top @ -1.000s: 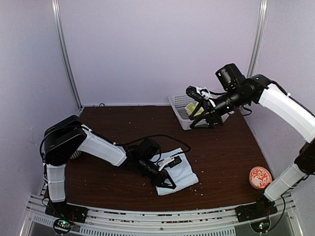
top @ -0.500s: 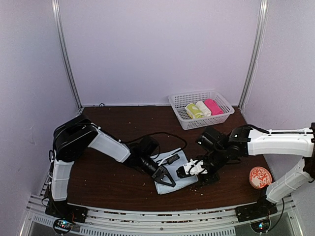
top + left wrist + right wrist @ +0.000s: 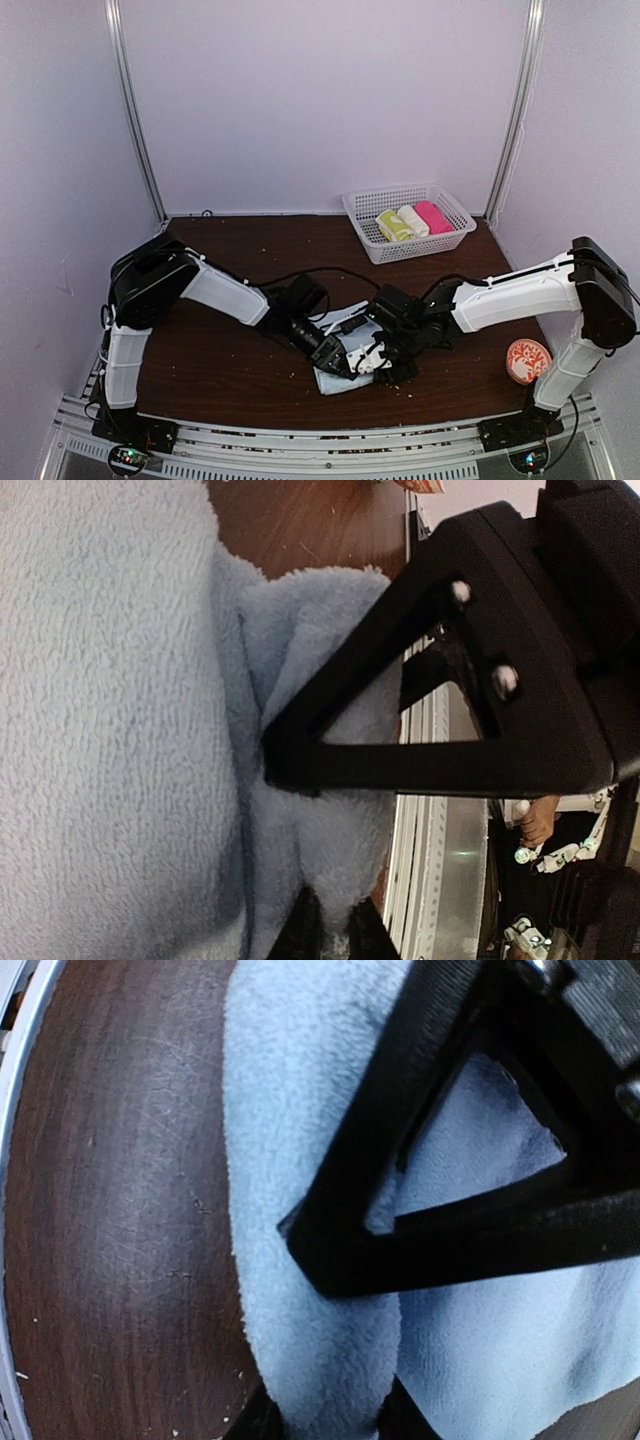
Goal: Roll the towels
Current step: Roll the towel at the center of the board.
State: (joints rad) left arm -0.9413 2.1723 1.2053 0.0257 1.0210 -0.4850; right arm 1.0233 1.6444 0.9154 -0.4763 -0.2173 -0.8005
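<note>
Brown table [image 3: 226, 331], left gripper [image 3: 345, 365] and right gripper [image 3: 375, 358] pinching blue towel [image 3: 100, 730], basket [image 3: 430, 245] behind.

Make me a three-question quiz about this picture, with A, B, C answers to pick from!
1. Where is the basket?
A. back right of the table
B. near left
C. on the floor

2. How many rolls are in it?
A. one
B. three
C. five

3. How is the blue towel?
A. rolled up in the basket
B. hanging in the air
C. lying on the table, its edge between the fingers of the left gripper and the right gripper

Answers:
1 A, it sits by the back wall on the right.
2 B, a yellow-green, a cream and a pink one lie side by side.
3 C, both wrist views show cloth between the fingers.
</note>
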